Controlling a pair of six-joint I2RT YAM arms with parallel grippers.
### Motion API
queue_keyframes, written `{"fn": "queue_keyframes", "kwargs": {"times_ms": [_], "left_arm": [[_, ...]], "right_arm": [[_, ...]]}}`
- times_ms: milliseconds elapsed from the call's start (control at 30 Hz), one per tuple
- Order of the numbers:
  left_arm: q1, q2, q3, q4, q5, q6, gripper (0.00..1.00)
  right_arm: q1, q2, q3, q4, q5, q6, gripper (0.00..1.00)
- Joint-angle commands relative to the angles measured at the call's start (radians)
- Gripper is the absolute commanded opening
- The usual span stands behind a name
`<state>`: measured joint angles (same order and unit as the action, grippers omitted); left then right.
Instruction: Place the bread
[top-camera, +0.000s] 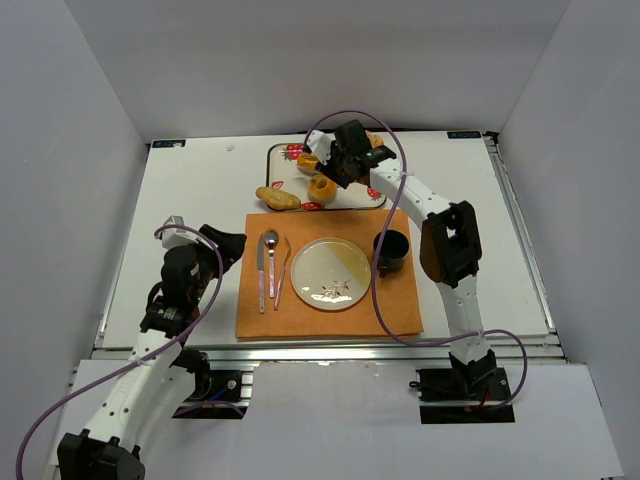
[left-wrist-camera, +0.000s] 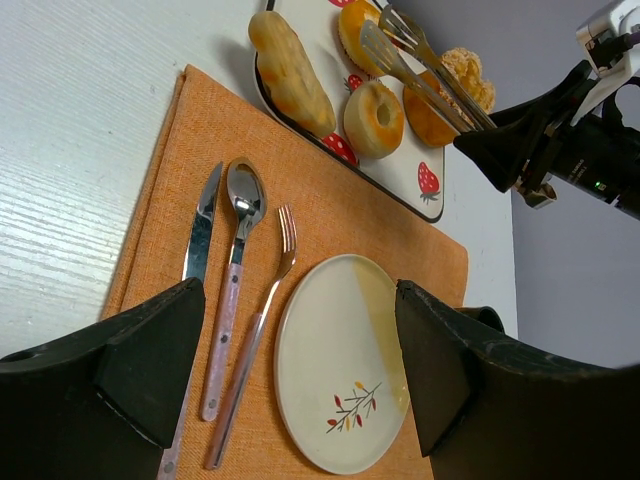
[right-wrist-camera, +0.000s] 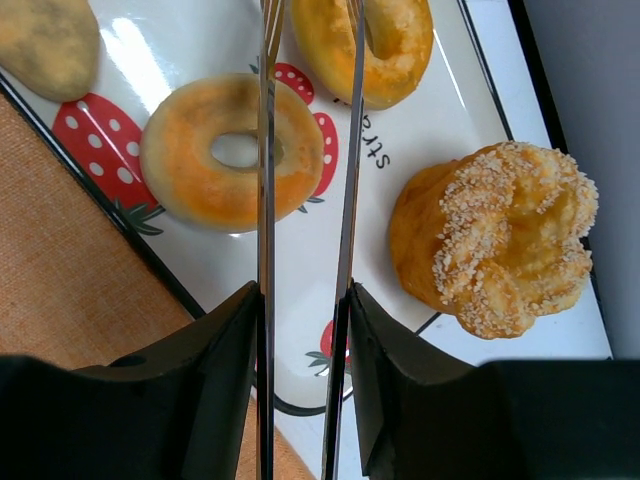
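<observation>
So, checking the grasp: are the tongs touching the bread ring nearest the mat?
Cannot tell: right wrist view shows tongs crossing the bread ring, height unclear.

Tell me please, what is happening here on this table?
The right gripper holds metal tongs and reaches over the strawberry tray, above the two ring breads. Neither ring looks lifted yet. The plate on the orange mat holds no food. The left gripper hangs open near the cutlery, holding nothing.

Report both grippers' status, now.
Left gripper: open, holding nothing.
Right gripper: shut on the metal tongs.
</observation>
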<state>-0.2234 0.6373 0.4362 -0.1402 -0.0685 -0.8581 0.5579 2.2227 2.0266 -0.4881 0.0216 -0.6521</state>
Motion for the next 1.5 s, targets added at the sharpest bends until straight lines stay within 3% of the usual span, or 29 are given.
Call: {"fn": "queue_keyframes", "kwargs": {"times_ms": [0, 800, 1467], "left_arm": [[0.004, 0.001, 0.004, 0.019, -0.001, 0.002, 0.86], [0.004, 0.004, 0.002, 0.033, 0.001, -0.002, 0.86], [0.004, -0.002, 0.004, 0.027, -0.002, -0.002, 0.86]], "right_arm": [[0.007, -0.012, 0.009, 0.074, 0.041, -0.027, 0.44], [0.022, -0.018, 0.020, 0.043, 0.020, -0.007, 0.46], [0.025, 0.022, 0.001, 0.083, 0.112, -0.027, 0.48]]}}
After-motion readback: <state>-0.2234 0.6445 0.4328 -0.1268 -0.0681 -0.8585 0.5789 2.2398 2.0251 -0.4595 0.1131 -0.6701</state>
